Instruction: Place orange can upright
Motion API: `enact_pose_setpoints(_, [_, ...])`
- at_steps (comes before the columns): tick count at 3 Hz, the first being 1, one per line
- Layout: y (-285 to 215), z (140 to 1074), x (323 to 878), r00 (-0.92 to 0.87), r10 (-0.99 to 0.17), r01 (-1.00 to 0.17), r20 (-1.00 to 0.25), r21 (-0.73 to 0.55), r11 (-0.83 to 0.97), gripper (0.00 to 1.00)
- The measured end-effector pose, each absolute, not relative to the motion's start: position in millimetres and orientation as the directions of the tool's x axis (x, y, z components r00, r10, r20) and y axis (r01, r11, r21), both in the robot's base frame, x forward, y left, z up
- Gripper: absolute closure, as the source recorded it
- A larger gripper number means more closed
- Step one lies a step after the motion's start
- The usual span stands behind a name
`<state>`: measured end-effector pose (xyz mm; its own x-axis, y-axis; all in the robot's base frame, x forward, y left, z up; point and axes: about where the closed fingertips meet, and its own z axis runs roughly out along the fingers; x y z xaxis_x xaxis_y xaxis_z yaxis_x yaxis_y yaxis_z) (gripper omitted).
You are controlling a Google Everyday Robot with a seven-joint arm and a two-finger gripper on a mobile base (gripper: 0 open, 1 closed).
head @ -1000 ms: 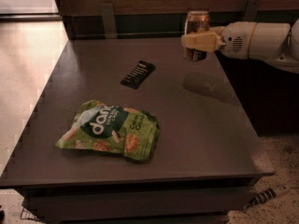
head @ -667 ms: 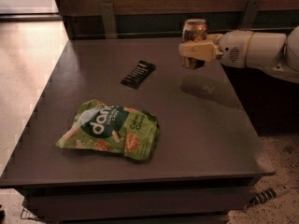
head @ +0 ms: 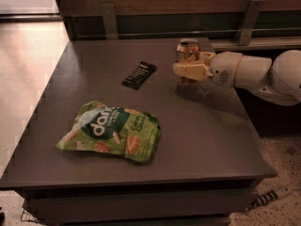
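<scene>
Small orange-brown metal drink can (head: 187,52) clamped in cream pincer (head: 190,70), long axis vertical, silver top up, low over far part of dark grey tabletop (head: 207,140); contact with surface unclear.

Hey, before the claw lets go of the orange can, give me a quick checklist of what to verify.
1. Grip: the claw is shut around the lower half of the orange can: ok.
2. Can upright, silver top facing up: ok.
3. Can base resting on the table: cannot tell.
4. Spot free of the black bar, which lies apart from the can: ok.
5. Spot free of the green snack bag, which lies nearer the table's front: ok.
</scene>
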<state>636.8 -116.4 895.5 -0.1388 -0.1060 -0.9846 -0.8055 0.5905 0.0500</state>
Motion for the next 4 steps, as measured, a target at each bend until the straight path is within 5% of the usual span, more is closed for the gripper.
enact_pose_setpoints(4, [-120.9, 857.5, 636.4, -0.079, -0.053, -0.789, -0.995, 0.03, 0.613, 1.0])
